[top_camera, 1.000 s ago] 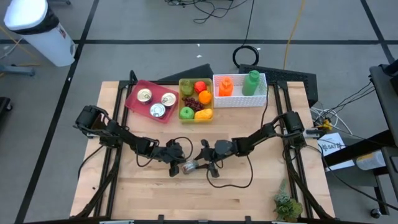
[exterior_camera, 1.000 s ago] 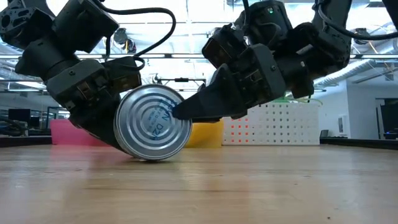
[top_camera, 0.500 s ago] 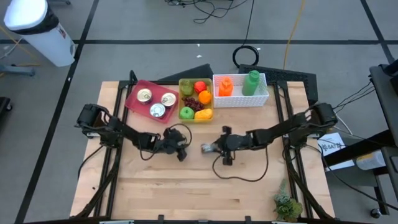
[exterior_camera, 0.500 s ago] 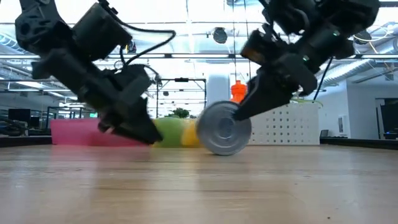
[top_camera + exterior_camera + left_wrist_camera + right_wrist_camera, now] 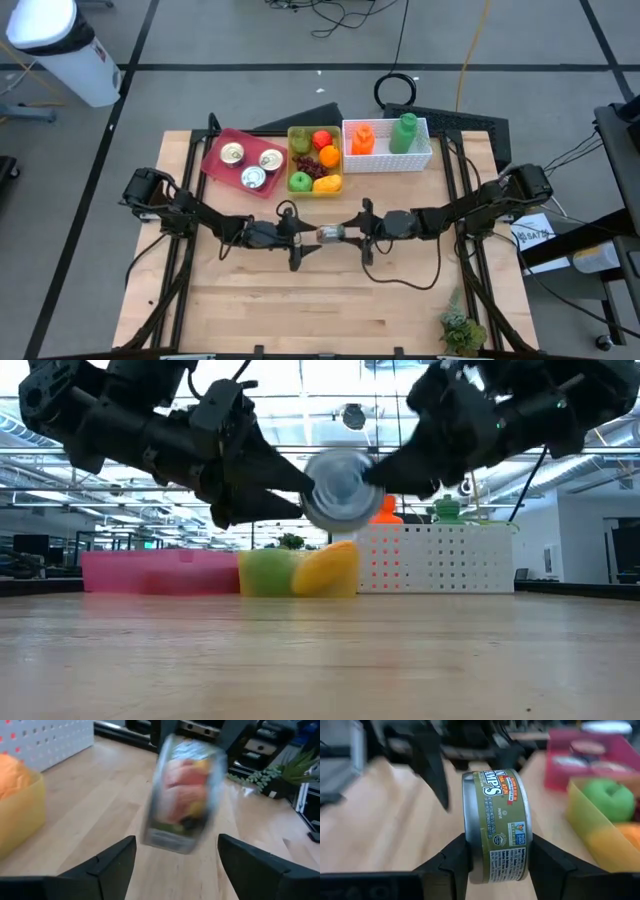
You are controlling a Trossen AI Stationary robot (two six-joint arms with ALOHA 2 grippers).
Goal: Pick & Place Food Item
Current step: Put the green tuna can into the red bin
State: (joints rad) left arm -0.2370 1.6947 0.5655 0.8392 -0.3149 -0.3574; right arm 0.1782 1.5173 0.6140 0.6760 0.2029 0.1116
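A tin can (image 5: 497, 820) with an olive-green label hangs above the table's middle, and my right gripper (image 5: 498, 851) is shut on it. In the high view the can (image 5: 330, 234) sits between the two grippers; in the low view it (image 5: 338, 488) floats well above the wood. My left gripper (image 5: 175, 857) is open and points at the can (image 5: 184, 795) from the table's left, its fingers a little short of it and touching nothing. My right gripper pinches the can by its two flat ends (image 5: 468, 827) between its two fingers (image 5: 454, 862). The fingers come nearly level from the table's right. The can lies on its side, label toward the wrist, lifted clear of the table.
At the far side stand a pink tray (image 5: 218, 150) holding three cans, a yellow bin (image 5: 296, 133) of fruit and a white perforated basket (image 5: 386, 162) with an orange and a green bottle. A small plant (image 5: 461, 330) sits near the near right corner.
My right gripper has carried the can up off the table and toward the far edge. My left gripper, which was at the can a second ago, has let go, opened and tipped up to nearly level, now facing the raised can.
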